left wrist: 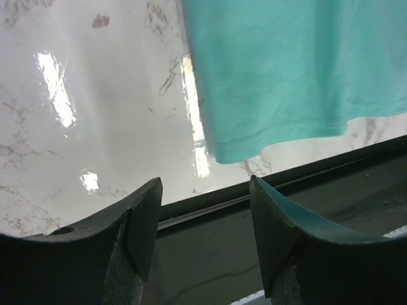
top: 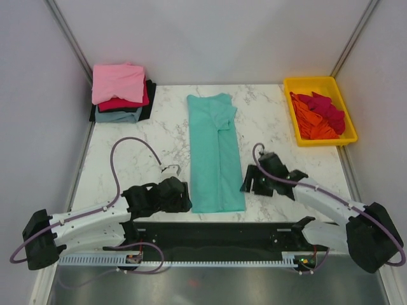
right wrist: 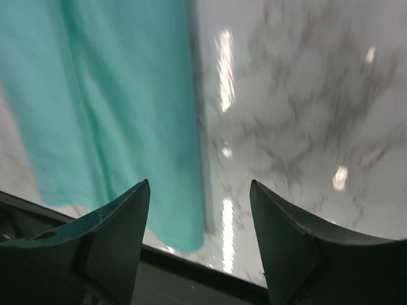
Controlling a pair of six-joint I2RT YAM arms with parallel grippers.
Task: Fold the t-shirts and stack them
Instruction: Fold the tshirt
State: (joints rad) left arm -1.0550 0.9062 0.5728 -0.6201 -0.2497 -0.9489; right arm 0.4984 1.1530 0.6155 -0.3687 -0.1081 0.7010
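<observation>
A teal-green t-shirt [top: 215,152] lies folded into a long strip down the middle of the marble table [top: 159,136]. It also shows in the left wrist view [left wrist: 292,70] and the right wrist view [right wrist: 108,108]. My left gripper [top: 181,196] is open and empty beside the shirt's near left corner. My right gripper [top: 251,181] is open and empty beside the shirt's near right edge. A stack of folded t-shirts [top: 121,92], pink on top of crimson, grey-blue and black, sits at the back left. Red and orange shirts [top: 318,114] lie crumpled in the tray.
A yellow plastic tray [top: 299,86] stands at the back right. A black rail [top: 216,232] runs along the table's near edge between the arm bases. Grey walls close in the table on three sides.
</observation>
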